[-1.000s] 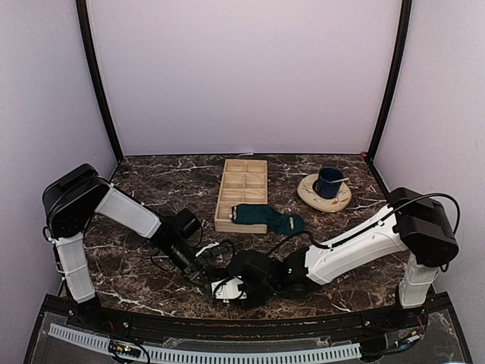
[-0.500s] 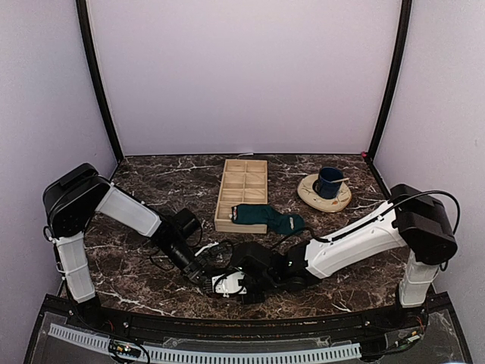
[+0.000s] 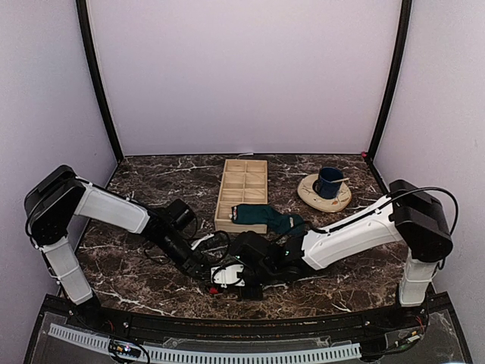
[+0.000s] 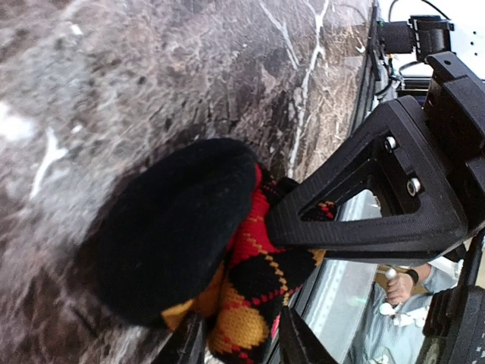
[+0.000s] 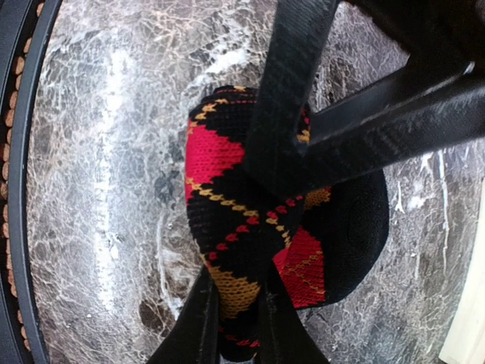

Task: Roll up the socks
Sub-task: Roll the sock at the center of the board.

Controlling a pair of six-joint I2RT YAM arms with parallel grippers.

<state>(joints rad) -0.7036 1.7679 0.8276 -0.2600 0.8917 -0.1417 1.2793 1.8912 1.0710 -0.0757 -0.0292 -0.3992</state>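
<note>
Both hands are down at the near middle of the dark marbled table (image 3: 129,277), right on the black fabric sock with red and orange argyle diamonds (image 5: 227,205). The right hand (image 5: 236,334) has its fingers pressed together on one end of that sock, pinching the knit. The left hand (image 4: 241,330) meets it from the opposite side, fingers spread, one on each flank of the bunched fabric (a sliver of space shows beside it). The sock sits in a lump on the marble. Farther back, the plain dark teal fabric sock (image 3: 265,218) lies across the near end of the pale wooden compartment tray (image 3: 244,182), trailing off right. Far right, a dark blue mug (image 3: 329,182) stands on a round tan plate (image 3: 333,206).
</note>
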